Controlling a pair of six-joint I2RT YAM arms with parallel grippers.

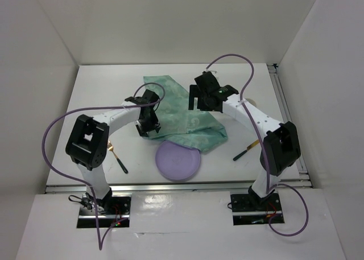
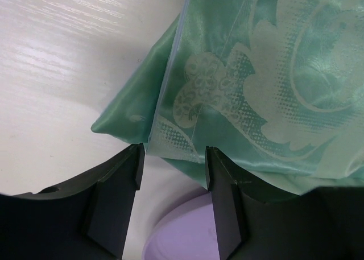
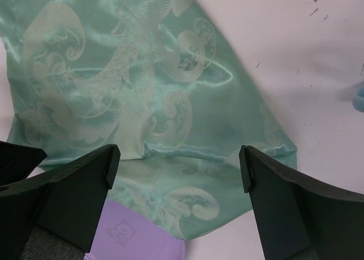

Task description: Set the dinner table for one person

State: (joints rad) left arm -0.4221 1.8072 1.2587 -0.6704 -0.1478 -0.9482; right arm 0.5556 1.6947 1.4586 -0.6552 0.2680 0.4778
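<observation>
The green patterned placemat (image 1: pixel 183 111) lies crumpled and partly folded in the middle of the white dinner table (image 1: pixel 102 95). Its near corner overlaps the far rim of a purple plate (image 1: pixel 178 160). My left gripper (image 1: pixel 149 129) is open and low at the placemat's left edge. In the left wrist view a folded corner of the cloth (image 2: pixel 239 83) sits just ahead of that gripper (image 2: pixel 173 164), with the plate (image 2: pixel 182 234) below. My right gripper (image 1: pixel 203 103) is open wide above the placemat (image 3: pixel 142 100), empty (image 3: pixel 179 169), with the plate (image 3: pixel 133 237) at the lower left.
A black-handled utensil with a gold end (image 1: pixel 119 159) lies near the left arm. Another one (image 1: pixel 246 150) lies by the right arm. A small pale object (image 1: pixel 251 103) sits behind the right forearm. White walls enclose the table on three sides.
</observation>
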